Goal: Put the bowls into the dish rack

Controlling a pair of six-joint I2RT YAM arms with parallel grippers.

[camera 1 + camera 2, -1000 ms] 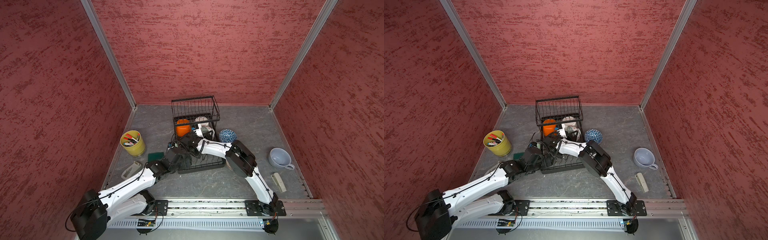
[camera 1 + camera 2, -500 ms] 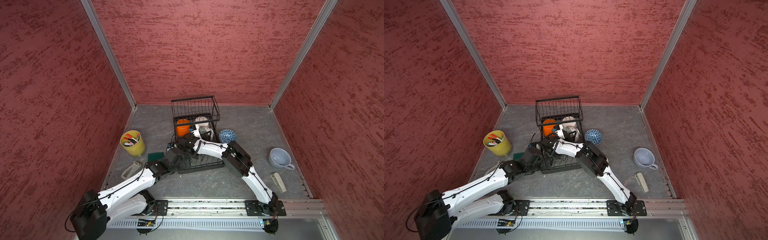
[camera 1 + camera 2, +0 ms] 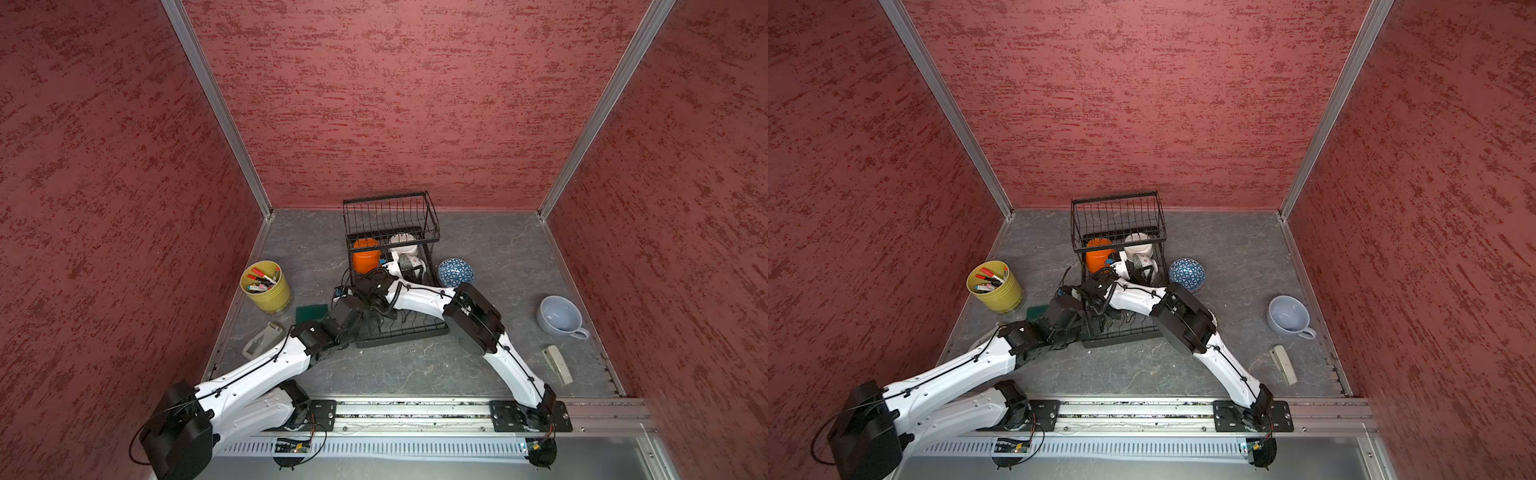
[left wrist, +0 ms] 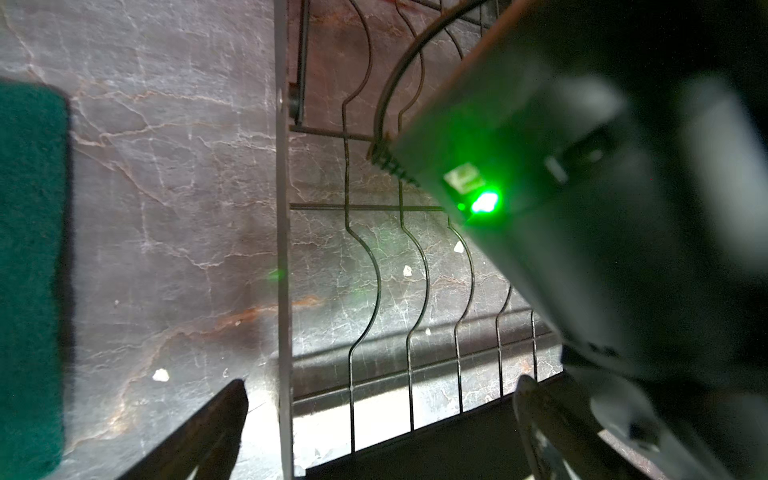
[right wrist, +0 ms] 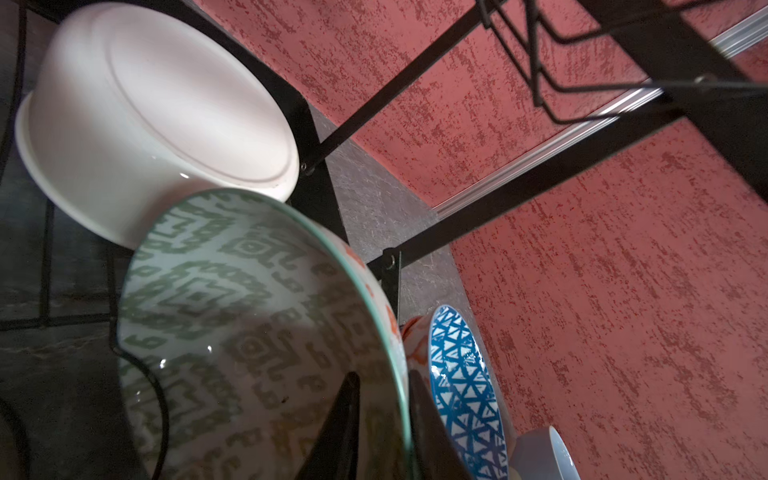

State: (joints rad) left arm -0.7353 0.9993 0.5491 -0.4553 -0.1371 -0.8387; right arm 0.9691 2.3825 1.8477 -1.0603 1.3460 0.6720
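Barely anything has shifted in the last second: the right arm has its elbow a touch further left, and both arms reach over the rack as before. In both top views the orange bowl and white bowl sit in the rack's lower tier under its raised part. The green bowl leans on edge just in front of the white one, with the right gripper at it. The blue bowl lies on the table just outside the rack's right side. The cup is well apart to the right, the pot and sponge to the left. The left gripper hangs over the rack's front left corner. From the left wrist, its fingers are spread wide and hold nothing, with only the rack's edge and curved wires between them. The sponge lies beside the rack, and the right arm's dark body shows a green light. From the right wrist, the right gripper's fingers stand slightly parted astride the green bowl's rim, one inside and one outside, a sliver of gap on the inner side. The white bowl is just behind, bottom toward the camera, and the blue bowl is beyond, outside the rack
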